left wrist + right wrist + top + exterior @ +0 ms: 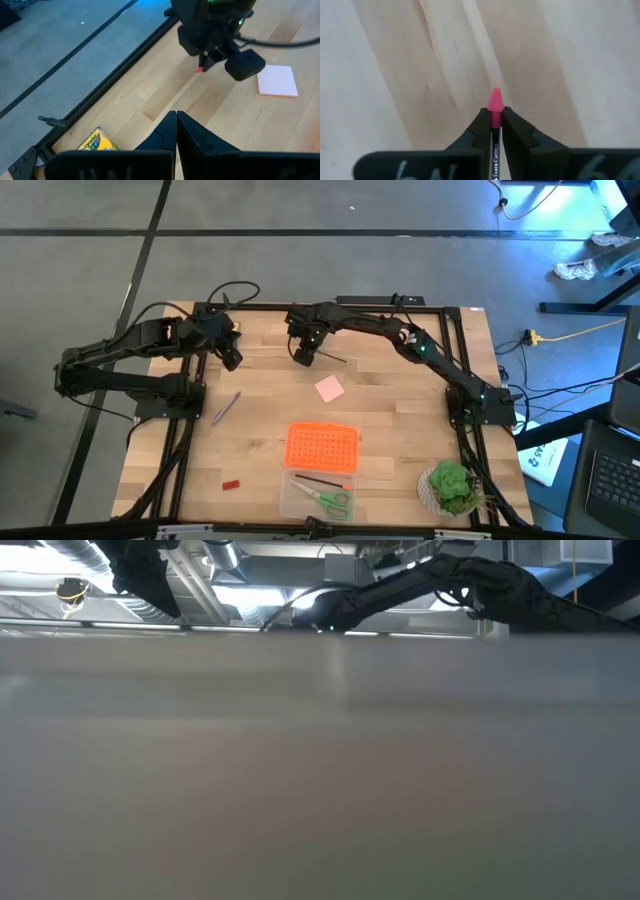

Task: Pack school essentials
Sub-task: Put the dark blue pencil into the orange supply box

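Note:
My right gripper (303, 355) hangs over the far middle of the table, shut on a dark pencil with a pink end (495, 100). My left gripper (176, 124) is shut and hovers over the far left part, touching nothing. The yellow crayon box (95, 142) lies flat just below and behind it. The pink pad (330, 389) lies flat mid-table and the purple pencil (226, 407) lies to its left. The tiny red block (232, 483) sits near the front. The green-handled scissors (330, 500) and a thin dark pencil with a red end (320, 481) lie in the clear box. My right gripper pinches the dark pencil between its two fingertips (481, 125), just behind the pink end (495, 102). The pencil lies across the fingers and the pink end sticks out to the side, above the wooden table top.
The orange perforated lid (322, 447) lies in the front middle, with the clear box (295, 505) just nearer the front edge. A potted plant (450, 488) stands at the front right. Black frame rails (180, 430) run along both sides. Bare wood shows between the pad and the plant.

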`<state>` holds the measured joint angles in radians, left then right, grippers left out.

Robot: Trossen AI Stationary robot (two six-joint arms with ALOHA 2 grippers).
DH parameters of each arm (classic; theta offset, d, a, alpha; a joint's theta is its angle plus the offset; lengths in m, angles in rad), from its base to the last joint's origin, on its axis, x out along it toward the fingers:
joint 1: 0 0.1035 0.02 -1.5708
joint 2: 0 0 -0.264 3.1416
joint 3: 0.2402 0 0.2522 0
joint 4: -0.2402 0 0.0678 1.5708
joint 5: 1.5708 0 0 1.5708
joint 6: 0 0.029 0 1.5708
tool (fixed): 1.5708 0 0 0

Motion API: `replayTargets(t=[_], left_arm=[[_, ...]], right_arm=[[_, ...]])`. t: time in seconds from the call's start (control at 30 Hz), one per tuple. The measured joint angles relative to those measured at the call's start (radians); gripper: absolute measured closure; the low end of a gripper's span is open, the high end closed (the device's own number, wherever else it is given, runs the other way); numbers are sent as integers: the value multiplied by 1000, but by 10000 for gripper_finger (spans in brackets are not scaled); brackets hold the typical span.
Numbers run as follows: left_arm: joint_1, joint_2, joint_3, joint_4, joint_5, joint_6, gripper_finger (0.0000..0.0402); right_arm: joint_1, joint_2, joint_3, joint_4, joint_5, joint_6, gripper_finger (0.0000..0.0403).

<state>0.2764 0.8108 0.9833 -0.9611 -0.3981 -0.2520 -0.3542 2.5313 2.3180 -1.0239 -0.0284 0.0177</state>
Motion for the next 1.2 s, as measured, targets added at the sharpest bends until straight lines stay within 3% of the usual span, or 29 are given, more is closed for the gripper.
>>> replayTargets(t=[0.57, 1.0, 1.2], left_arm=[[0, 0, 0, 0, 0, 3, 401], [0, 0, 0, 0, 1, 32, 401], [0, 0, 0, 1, 94, 89, 401]], right_arm=[[14, -92, 35, -138, -127, 35, 368], [57, -176, 37, -172, -142, 52, 364], [76, -232, 37, -174, -158, 37, 364]])
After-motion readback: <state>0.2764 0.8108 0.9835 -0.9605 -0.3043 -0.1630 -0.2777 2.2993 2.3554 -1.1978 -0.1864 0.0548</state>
